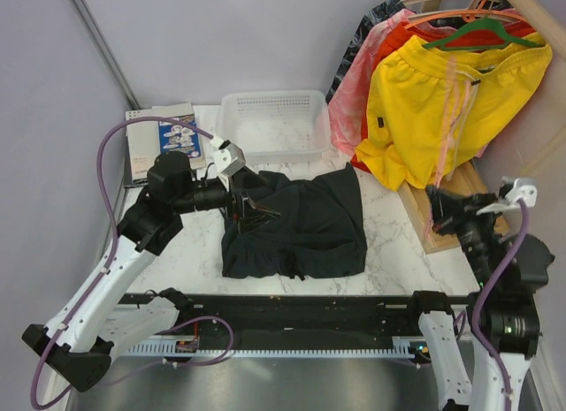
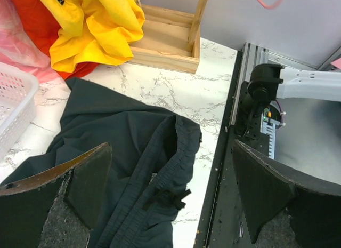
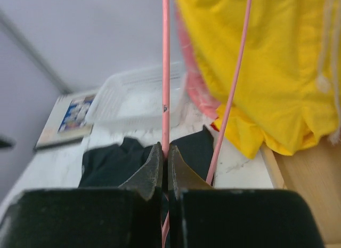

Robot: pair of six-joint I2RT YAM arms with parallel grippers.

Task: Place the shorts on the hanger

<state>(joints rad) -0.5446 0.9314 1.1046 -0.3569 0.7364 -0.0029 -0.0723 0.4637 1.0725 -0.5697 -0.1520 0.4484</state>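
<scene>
The dark navy shorts (image 1: pixel 305 221) lie flat on the marble table, waistband toward the near edge. In the left wrist view the shorts (image 2: pixel 128 146) show their elastic waistband and drawstring knot. My left gripper (image 1: pixel 252 208) is open and empty, above the shorts' left part; in its own view the left gripper (image 2: pixel 170 200) has its jaws wide apart over the waistband. My right gripper (image 1: pixel 439 203) is shut on a thin rod of the pale-pink hanger (image 1: pixel 452 110) beside the yellow shorts. In the right wrist view my right gripper (image 3: pixel 165 152) pinches the hanger (image 3: pixel 165 72) rod.
A white basket (image 1: pixel 270 97) stands behind the shorts, with a booklet (image 1: pixel 164 141) to its left. Bright yellow shorts (image 1: pixel 442 110) hang on a green hanger (image 1: pixel 482 31) from a wooden rack (image 1: pixel 447 230) at the right, with orange hangers and pink-red clothes behind.
</scene>
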